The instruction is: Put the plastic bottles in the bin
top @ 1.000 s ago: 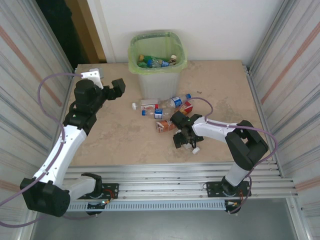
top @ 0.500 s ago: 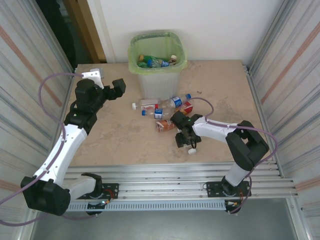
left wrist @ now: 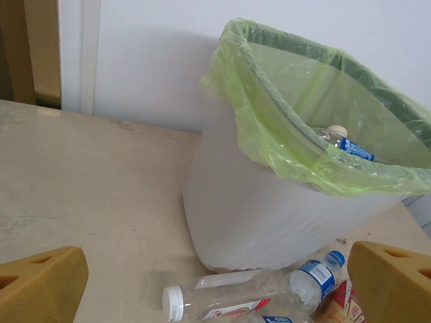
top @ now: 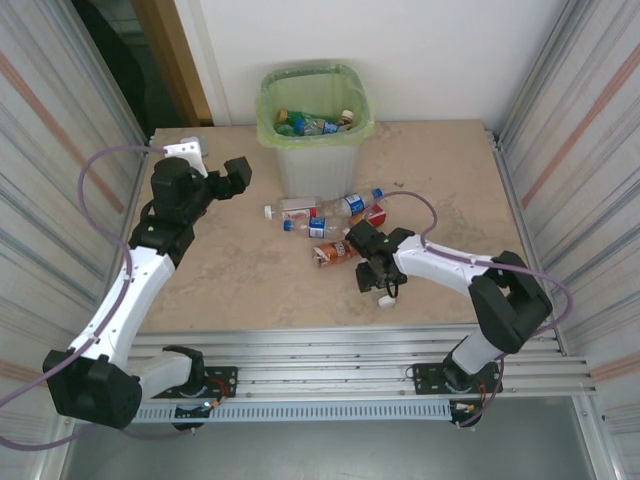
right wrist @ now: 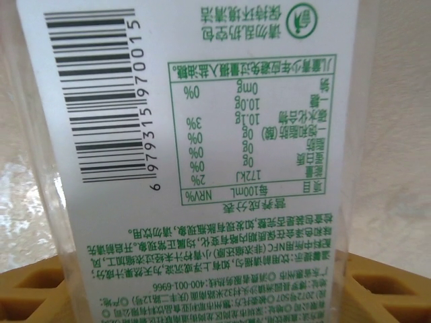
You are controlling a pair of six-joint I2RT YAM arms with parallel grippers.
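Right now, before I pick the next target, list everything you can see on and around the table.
Bin: one, translucent grey-white with light green liner, far centre of the table.
Bottles in the bin: several, green and clear with blue labels, count unclear.
Loose bottles: about five, clear or brown, blue and red labels, clustered on the table before the bin.
White-labelled bottle: one, clear, green print and barcode, between the right jaws near the cluster.
Table: one, beige.
Left arm: one, black and white, jaws open, raised left of the bin.
Right arm: one, black and white, jaws closed on the white-labelled bottle.
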